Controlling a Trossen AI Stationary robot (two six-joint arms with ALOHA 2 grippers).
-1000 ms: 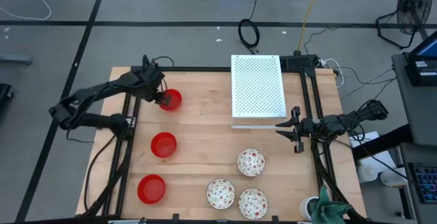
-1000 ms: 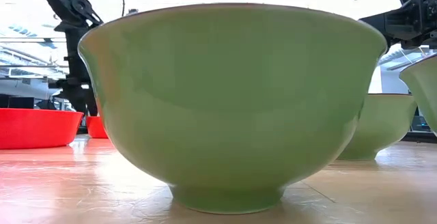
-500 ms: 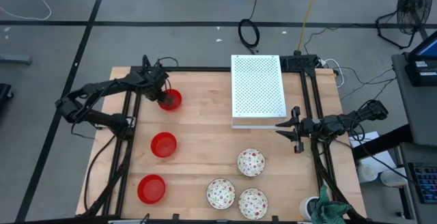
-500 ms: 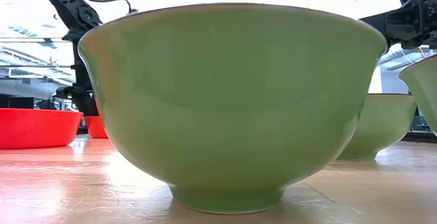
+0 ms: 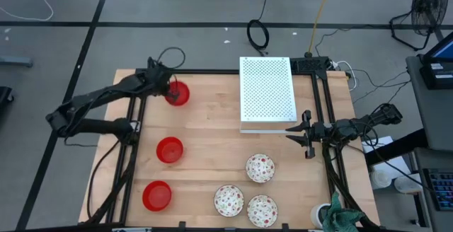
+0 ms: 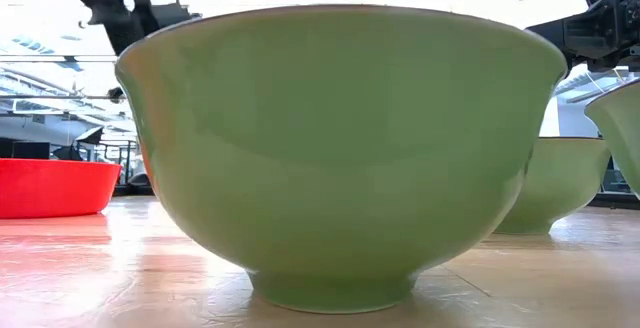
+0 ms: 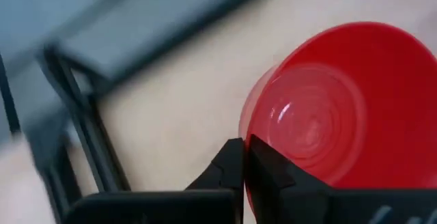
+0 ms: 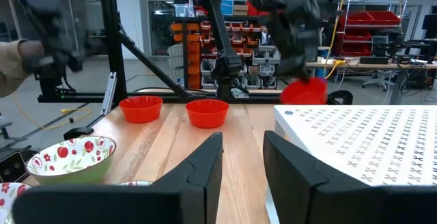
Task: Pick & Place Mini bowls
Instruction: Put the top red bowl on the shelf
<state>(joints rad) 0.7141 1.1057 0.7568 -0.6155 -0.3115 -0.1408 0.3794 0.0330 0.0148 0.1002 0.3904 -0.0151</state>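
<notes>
My left gripper point(image 5: 170, 90) is shut on a plain red mini bowl point(image 5: 178, 94) at the table's far left; in the right wrist view this bowl point(image 8: 304, 91) hangs under the blurred arm. Two more red bowls point(image 5: 169, 149) point(image 5: 156, 195) rest on their bases along the left side. Three white bowls with red speckles point(image 5: 260, 167) point(image 5: 228, 200) point(image 5: 262, 210) stand near the front; the closest one point(image 6: 340, 148) fills the low view and looks green from outside. My right gripper point(image 5: 303, 134) waits open at the right edge. My left gripper pinches the red bowl's rim point(image 7: 247, 138) on the side toward the table's left edge, one finger inside the bowl and one outside. The fingers slant down from the left. The bowl is tilted, its hollow turned toward the wrist, and is lifted off the table.
A white perforated board point(image 5: 267, 94) lies at the far middle, right of the held bowl. Black frame rails point(image 5: 133, 129) run along the left and right edges. Bare wood point(image 5: 212, 129) lies between the red bowls and the board.
My left gripper has shut on the rim of the far red bowl and risen with it. The bowl has left the table, tipped, and shifted a little toward the far edge.
</notes>
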